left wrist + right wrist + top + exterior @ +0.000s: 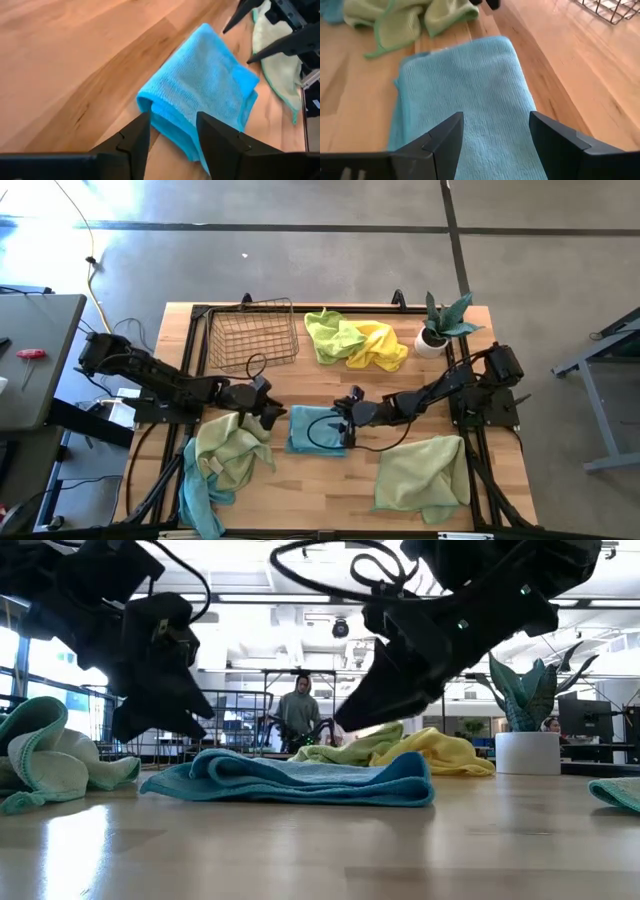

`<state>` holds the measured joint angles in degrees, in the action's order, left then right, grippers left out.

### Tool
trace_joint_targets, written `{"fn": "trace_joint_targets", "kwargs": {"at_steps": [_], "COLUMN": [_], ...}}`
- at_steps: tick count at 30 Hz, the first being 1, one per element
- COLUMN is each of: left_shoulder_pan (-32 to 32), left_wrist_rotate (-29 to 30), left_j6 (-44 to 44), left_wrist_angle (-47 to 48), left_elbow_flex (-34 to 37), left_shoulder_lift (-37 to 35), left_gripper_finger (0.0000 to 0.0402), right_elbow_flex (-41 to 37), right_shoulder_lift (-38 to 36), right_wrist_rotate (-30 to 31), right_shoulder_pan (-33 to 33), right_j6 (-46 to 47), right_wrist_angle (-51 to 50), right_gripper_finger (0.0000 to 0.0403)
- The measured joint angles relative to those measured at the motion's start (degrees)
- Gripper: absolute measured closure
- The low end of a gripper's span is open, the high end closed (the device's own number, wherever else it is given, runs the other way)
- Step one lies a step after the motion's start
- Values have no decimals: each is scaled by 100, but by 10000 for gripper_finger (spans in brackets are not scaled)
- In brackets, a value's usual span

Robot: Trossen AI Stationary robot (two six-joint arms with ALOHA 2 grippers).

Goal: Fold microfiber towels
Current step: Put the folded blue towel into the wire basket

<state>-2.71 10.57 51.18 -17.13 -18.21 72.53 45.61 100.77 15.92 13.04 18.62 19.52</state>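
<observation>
A folded light blue towel (pixel 315 430) is seen lying flat near the middle of the bench (pixel 330 490), its layers stacked with edges roughly aligned. The left pincer (pixel 274 414) is held just beside its left edge, fingers (pixel 131 142) parted and nothing gripped, with the cloth's corner seen between them in the left wrist view. The right pincer (pixel 345 420) is poised over the towel's right edge, its fingers (pixel 442 140) spread wide and released, the blue fabric visible beneath the gap.

A crumpled pale green towel (pixel 232 452) is heaped to the left, with a blue towel (pixel 198 500) draped over the bench's front edge beneath it. A pale green towel (pixel 422 472) is spread flat at the right. Farther back, a lime green towel (pixel 332 335) and a yellow towel (pixel 382 345) are bunched together, between a wire basket (pixel 252 335) and a potted plant (pixel 440 330).
</observation>
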Motion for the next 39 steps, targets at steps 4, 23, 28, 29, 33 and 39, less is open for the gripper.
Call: {"fn": "trace_joint_targets", "kwargs": {"at_steps": [4, 23, 28, 29, 33, 39], "left_shoulder_pan": [1, -101, -467, -527, -629, -620], "left_wrist_rotate": [-42, -205, -25, -1, 128, 166], "left_j6": [-81, 359, 768, 813, 824, 849], "left_wrist_angle": [7, -10, -307, -426, -992, -1481], "left_elbow_flex": [-3, -5, -5, -5, -10, -111], "left_shoulder_lift": [0, 92, 493, 600, 1040, 1781], "left_gripper_finger": [220, 195, 195, 194, 195, 195], "right_elbow_flex": [2, 2, 2, 2, 2, 2], "right_shoulder_lift": [0, 0, 0, 0, 0, 0], "right_wrist_rotate": [34, 0, 0, 0, 0, -2], "right_shoulder_pan": [-2, -2, -2, -2, -2, -2], "right_j6": [56, 82, 82, 82, 82, 82], "right_wrist_angle": [-40, -256, -255, -255, -255, -255], "right_gripper_finger": [183, 183, 182, 183, 183, 182]}}
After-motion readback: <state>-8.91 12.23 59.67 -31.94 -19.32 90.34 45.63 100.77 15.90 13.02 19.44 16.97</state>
